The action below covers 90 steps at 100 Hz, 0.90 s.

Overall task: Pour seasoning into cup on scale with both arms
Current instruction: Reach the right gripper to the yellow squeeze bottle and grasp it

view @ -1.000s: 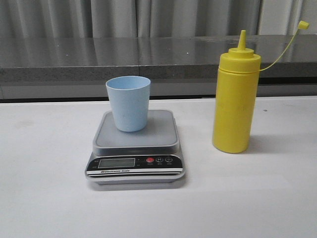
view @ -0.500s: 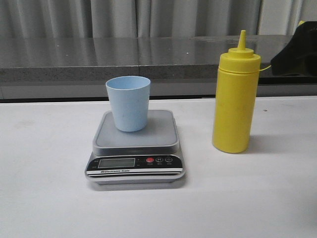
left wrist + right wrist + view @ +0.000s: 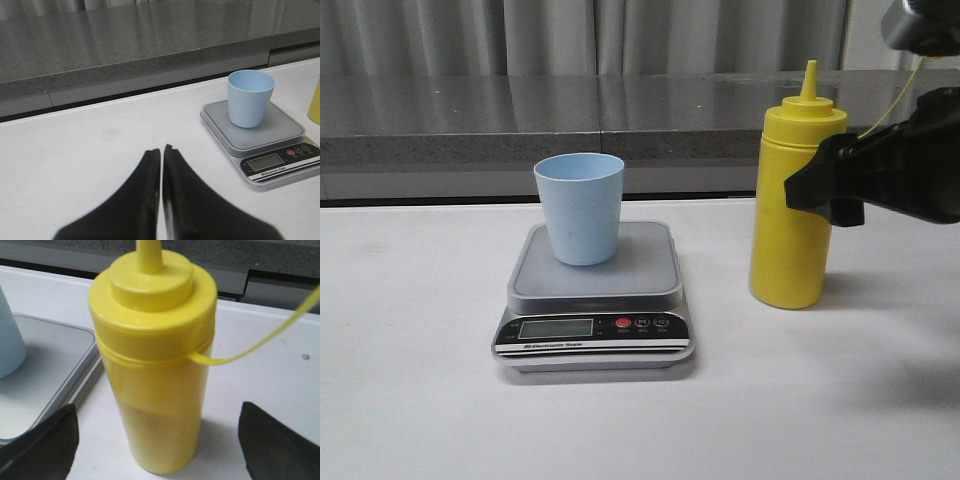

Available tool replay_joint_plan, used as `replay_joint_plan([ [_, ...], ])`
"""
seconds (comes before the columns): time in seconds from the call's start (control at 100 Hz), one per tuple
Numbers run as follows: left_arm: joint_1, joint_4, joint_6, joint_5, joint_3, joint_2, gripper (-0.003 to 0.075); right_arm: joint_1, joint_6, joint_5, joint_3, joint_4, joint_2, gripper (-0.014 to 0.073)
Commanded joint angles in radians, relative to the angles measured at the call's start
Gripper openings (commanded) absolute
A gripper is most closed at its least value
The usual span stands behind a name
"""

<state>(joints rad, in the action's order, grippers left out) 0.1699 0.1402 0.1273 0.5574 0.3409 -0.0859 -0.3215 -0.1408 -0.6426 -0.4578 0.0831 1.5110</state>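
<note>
The bottle (image 3: pixel 155 365) stands upright on the bench (image 3: pixel 410 400), right of the scale (image 3: pixel 595 300), between the right claw's (image 3: pixel 155 445) spread fingers; the left claw (image 3: pixel 161 165), closed and empty, sits farther off

- The right gripper (image 3: pixel 157 440) is spread wide, one finger on each side of the seasoning (image 3: pixel 794 200), neither touching it.
- The left gripper (image 3: pixel 161 152) has its fingers pressed together, well apart from the seasoning.
</note>
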Motion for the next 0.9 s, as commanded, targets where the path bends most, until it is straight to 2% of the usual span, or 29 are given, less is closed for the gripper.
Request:
replay_joint_plan([
  [0.0,-0.003,0.006,-0.005,-0.073,0.022,-0.01,0.001,-0.001,0.0,-0.177,-0.024,0.001,0.027,0.0638],
  [0.18,-0.003,0.006,-0.005,-0.073,0.022,-0.01,0.001,-0.001,-0.01,-0.287,-0.05,0.001,0.131,0.0638],
  [0.37,-0.003,0.006,-0.005,-0.073,0.022,-0.01,0.001,-0.001,-0.068,-0.286,-0.116,0.001,0.195,0.0633],
  [0.89,-0.003,0.006,-0.005,-0.073,0.022,-0.01,0.001,-0.001,-0.071,-0.296,-0.208,-0.002,0.301,0.0628],
])
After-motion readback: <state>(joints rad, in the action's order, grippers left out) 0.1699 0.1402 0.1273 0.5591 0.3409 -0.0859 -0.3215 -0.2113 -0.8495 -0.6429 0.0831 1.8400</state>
